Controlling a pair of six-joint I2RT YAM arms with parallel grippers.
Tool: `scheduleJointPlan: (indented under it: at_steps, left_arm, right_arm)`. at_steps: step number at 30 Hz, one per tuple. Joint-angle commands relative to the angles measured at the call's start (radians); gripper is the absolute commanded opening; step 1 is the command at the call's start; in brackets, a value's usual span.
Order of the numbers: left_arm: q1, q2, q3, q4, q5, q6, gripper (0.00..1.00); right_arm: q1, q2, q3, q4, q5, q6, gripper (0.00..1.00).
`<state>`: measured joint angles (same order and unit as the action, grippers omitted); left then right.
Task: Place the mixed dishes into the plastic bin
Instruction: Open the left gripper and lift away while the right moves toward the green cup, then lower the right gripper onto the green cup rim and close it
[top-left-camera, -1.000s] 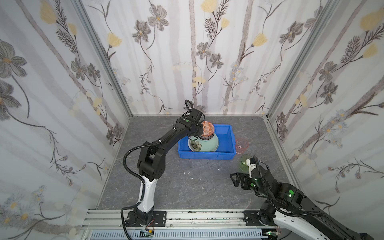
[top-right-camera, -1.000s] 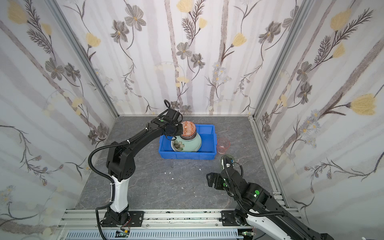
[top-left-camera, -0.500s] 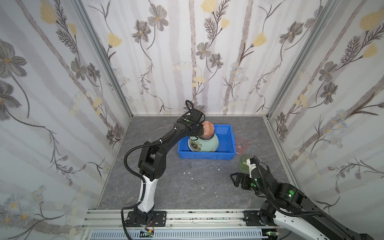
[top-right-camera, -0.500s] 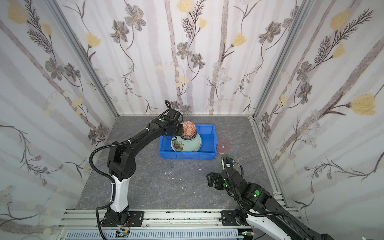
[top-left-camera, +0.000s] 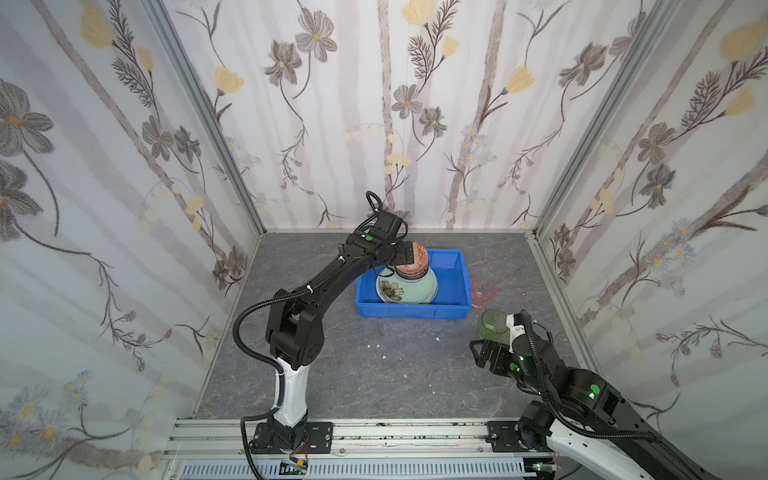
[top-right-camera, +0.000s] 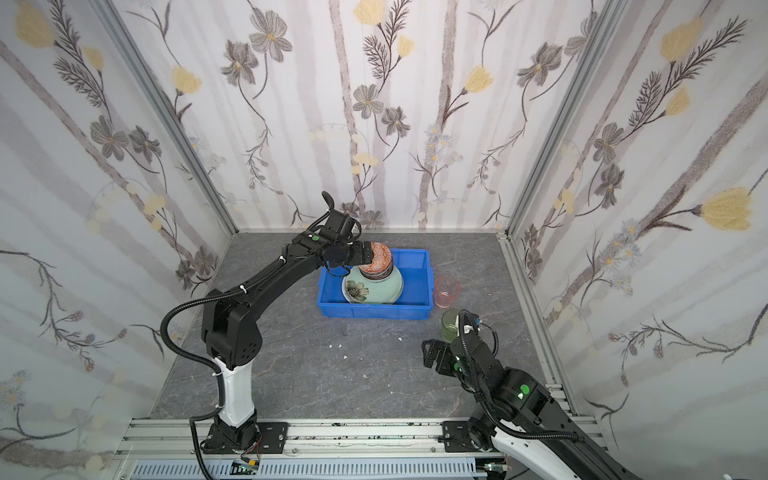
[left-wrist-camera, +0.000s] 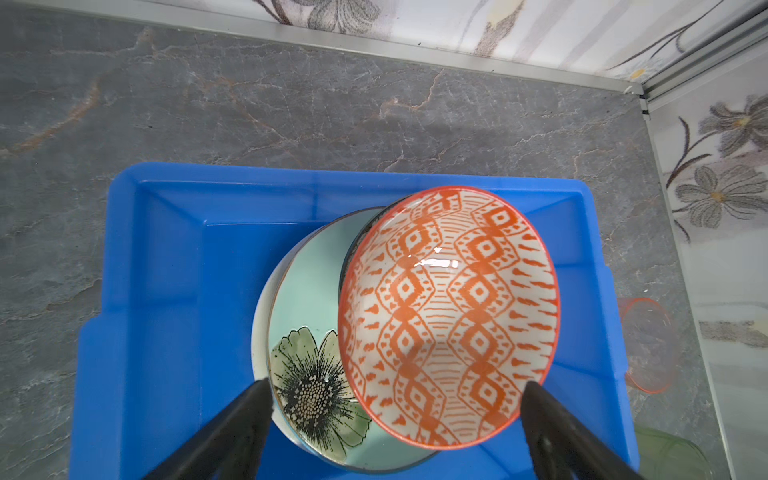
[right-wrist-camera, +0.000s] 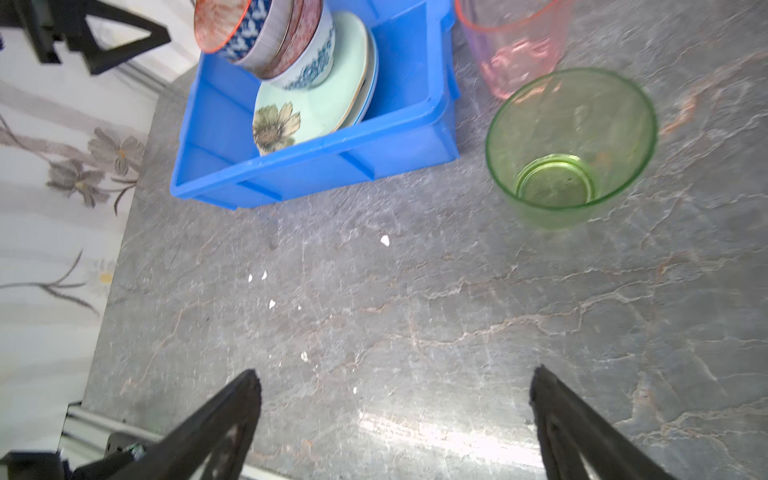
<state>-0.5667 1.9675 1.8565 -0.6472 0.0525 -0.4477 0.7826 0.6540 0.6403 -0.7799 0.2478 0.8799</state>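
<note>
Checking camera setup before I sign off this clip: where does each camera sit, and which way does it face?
Top views: high above the base rail, looking down; both arms, blue bin.
Left wrist: above the bin, looking down on orange bowl; left gripper open.
Right wrist: low over the table, facing green tumbler; right gripper open.
Shared: every view shows the bin.

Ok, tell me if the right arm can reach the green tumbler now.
Probably yes: the green tumbler stands upright on the table just ahead of the open right pincer, nothing between them.
</note>
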Motion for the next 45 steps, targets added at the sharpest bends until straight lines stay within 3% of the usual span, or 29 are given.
scheduleJointPlan:
  at_steps: [1,11,17,24,36,45]
  left_arm:
    - [-0.001,-0.047,-0.020,0.002,-0.019,-0.002,1.00]
    - [-0.001,-0.200,-0.149,0.004,-0.038,-0.022,1.00]
    - [0.004,-0.306,-0.263,0.003,-0.059,-0.039,1.00]
    - [0.024,-0.469,-0.434,0.004,-0.086,-0.067,1.00]
    - [0.084,-0.758,-0.703,0.003,-0.078,-0.107,1.00]
    - [0.096,-0.870,-0.853,-0.001,-0.027,-0.141,1.00]
  right_arm:
    - [-0.023,-0.002,0.022,-0.001,0.055,-0.044,1.00]
    - [-0.203,0.080,0.089,-0.002,0.033,-0.217,1.00]
    - [-0.376,0.196,0.149,0.024,-0.084,-0.353,0.99]
    - [-0.579,0.328,0.185,0.052,-0.222,-0.475,0.90]
    - [-0.684,0.489,0.183,0.081,-0.260,-0.536,0.72]
    - [-0.801,0.559,0.121,0.156,-0.317,-0.542,0.61]
